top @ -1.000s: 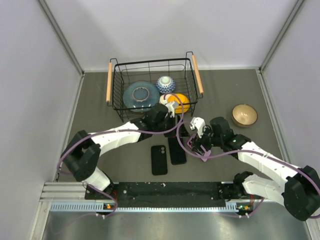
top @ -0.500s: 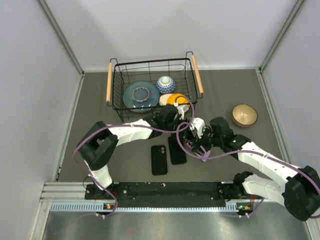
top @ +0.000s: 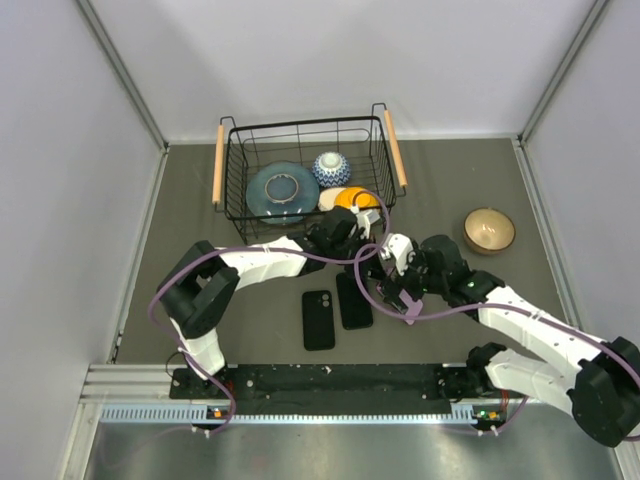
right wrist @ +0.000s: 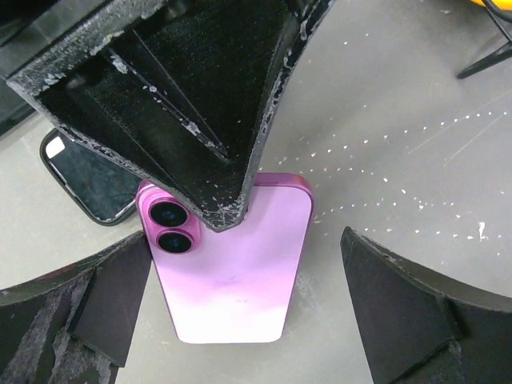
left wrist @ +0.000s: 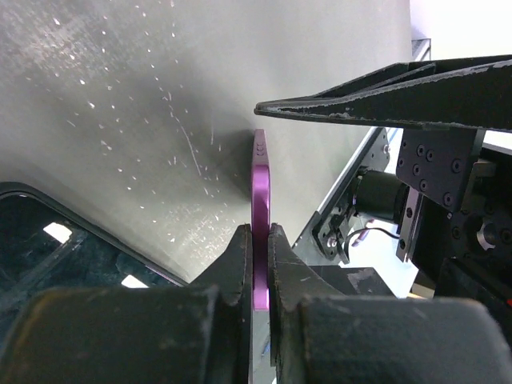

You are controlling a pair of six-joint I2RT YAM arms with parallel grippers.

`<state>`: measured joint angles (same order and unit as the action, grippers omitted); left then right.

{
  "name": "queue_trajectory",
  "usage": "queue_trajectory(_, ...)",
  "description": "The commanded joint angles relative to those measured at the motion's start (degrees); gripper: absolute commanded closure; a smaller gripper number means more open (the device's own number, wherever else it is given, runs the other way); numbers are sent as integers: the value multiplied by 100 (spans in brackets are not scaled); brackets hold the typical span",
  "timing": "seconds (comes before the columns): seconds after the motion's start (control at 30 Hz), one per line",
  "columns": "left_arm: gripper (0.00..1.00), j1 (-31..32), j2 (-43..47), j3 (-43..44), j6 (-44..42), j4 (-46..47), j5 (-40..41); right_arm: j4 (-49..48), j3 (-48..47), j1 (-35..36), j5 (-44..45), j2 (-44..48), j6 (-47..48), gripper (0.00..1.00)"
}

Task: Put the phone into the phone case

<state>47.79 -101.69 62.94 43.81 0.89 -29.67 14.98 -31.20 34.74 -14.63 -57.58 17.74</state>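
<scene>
The glossy black phone (top: 353, 300) lies flat near the table's middle, and its corner shows in the wrist views (left wrist: 48, 240) (right wrist: 84, 180). Just left of it lies the matte black phone case (top: 318, 320), its camera opening at the far end. Neither gripper touches them. My left gripper (left wrist: 258, 232) (top: 365, 250) is shut on the edge of a purple phone (left wrist: 261, 176) (right wrist: 232, 264), holding it on edge just beyond the black phone. The purple phone's back, with two lenses, faces my right gripper (right wrist: 240, 240) (top: 392, 275). That gripper is open, with fingers (right wrist: 112, 304) wide on both sides of it.
A black wire basket (top: 300, 128) with wooden handles stands behind the grippers and holds a blue plate (top: 281, 190), a patterned bowl (top: 331, 167) and an orange item (top: 358, 198). A tan bowl (top: 489, 230) sits at the right. Purple cables loop around both wrists.
My left arm has swung right and its jaws have closed on the purple phone. The right gripper has opened wider, letting go of it. The black phone and case have not moved.
</scene>
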Motion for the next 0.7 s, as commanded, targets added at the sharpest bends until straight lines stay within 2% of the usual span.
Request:
queue_trajectory(0.0,100,37,149,254,207,290,-382,-14,-438,68,391,247,-191,1)
queue_trajectory(0.13,100,37,263,430,285,132,-373,408,-624,68,225,633,-174,1)
queue_trajectory(0.27,100,37,457,614,400,78,-373,382,-755,59,523,1283,-656,1)
queue_trajectory(0.43,100,37,685,1062,286,-474,-206,874,-1432,68,233,1390,-807,1)
queue_trajectory(0.57,100,11,931,1264,216,-660,75,726,-1722,68,57,1381,-816,1)
queue_trajectory(0.6,100,11,1001,1334,155,-903,389,708,-1749,68,74,1373,-798,3)
queue_trajectory(0.63,100,2,1115,1553,-3,-1071,566,664,-1749,59,136,1399,-763,7)
queue_trajectory(0.67,100,-6,1160,1659,-74,-1299,803,490,-1723,68,232,1442,-772,30)
